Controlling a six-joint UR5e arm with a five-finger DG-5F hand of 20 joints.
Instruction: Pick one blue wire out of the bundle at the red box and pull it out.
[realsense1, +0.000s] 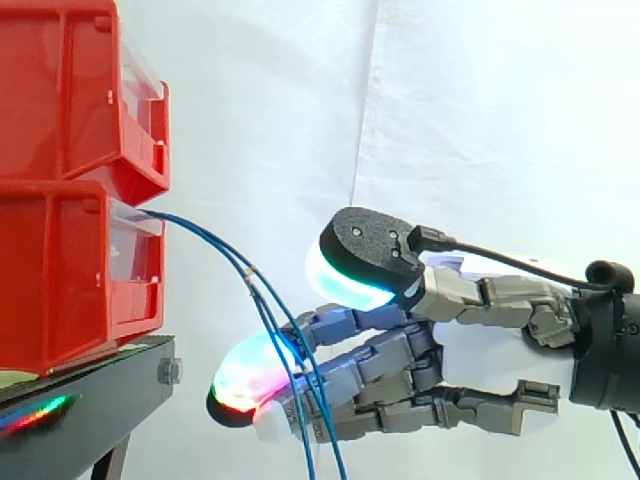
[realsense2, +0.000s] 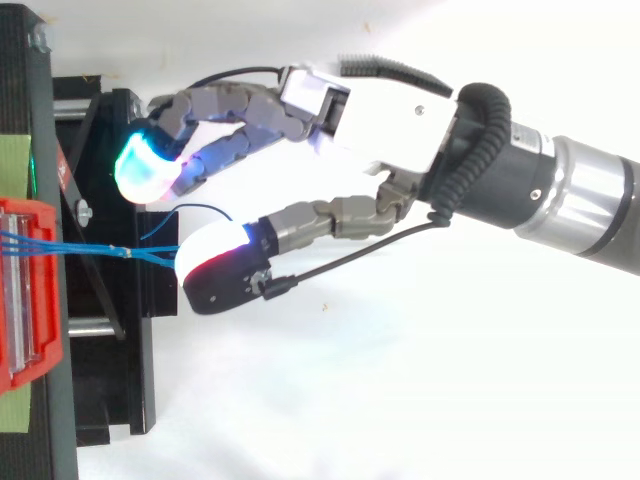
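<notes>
Bins: two red bins stacked, the lower bin (realsense1: 70, 270) under the upper bin (realsense1: 60, 90), both on a black stand (realsense1: 90, 400).
Wires: a bundle of thin blue wires (realsense2: 80, 246) leaves the front of the lower bin, arcs out and down away from it, and hangs across the hand's lower fingers.
Tie: a small pale band (realsense1: 250, 272) sits on the wires, a little way out from the lower bin.
Hand (realsense2: 390, 115): level with the lower bin and just clear of its front. The fingers are lightly bent and spread, with an open gap between thumb and fingers.
Thumb pad (realsense1: 345, 280): glows cyan-green, above the wires.
Finger pad (realsense1: 250, 375): glows red, green and magenta, just beside the hanging wires, nearest the stand.
Contact: cannot tell whether any single wire is held.
Backdrop: a white curtain (realsense1: 480, 120) behind the lower bin.
</notes>
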